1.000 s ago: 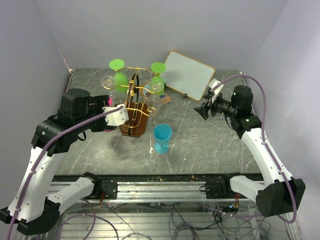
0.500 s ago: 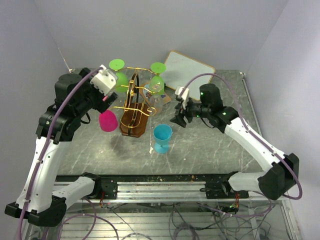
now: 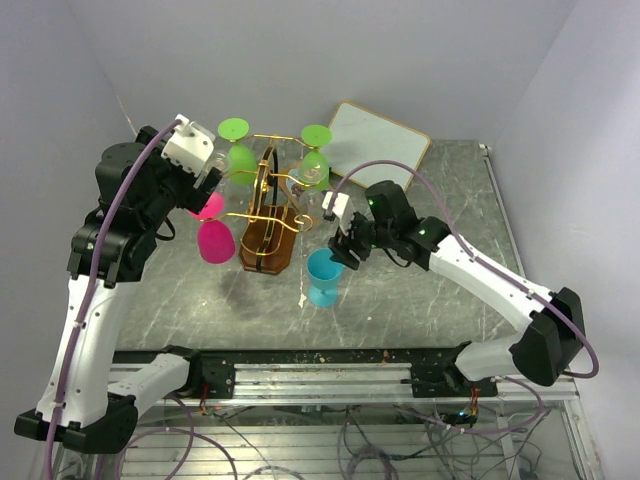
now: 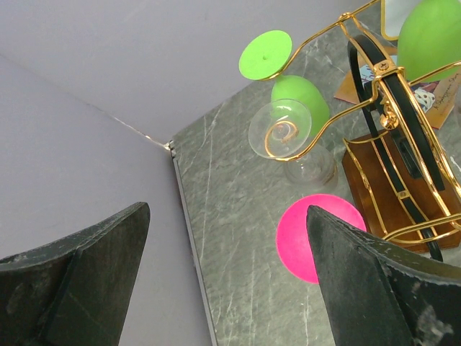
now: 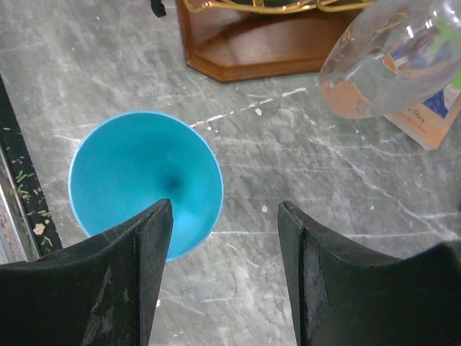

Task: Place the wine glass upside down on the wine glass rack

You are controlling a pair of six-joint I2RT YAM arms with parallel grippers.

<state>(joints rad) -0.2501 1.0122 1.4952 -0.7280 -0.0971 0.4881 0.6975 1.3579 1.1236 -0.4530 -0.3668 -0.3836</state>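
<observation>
Top external view: the blue wine glass (image 3: 325, 275) stands upright on the table (image 3: 420, 300), just in front of the wine glass rack (image 3: 270, 215) and not yet hung. The right gripper (image 3: 343, 255) hovers right above its rim. The left gripper (image 3: 203, 183) is raised beside the rack's left arms, near a hung pink glass (image 3: 214, 240). Left wrist view: the fingers (image 4: 86, 281) are spread wide with nothing between them. Two green glasses and a clear glass (image 4: 288, 133) hang bowl-down in the gold scrolls. Right wrist view: the fingers (image 5: 130, 281) are parted and empty. The blue bowl sits off-centre, its rim partly under the finger on the view's left side, and another clear glass (image 5: 389, 58) hangs close above right. Judgement: the step in hand is the pick-up. The gripper needs to descend a little, with one finger inside the bowl and the other outside, then close on the rim wall. A firm hold should suit the later inversion. The lift path needs to stay clear of the hanging clear glass. Which rack arm is free cannot be told.
</observation>
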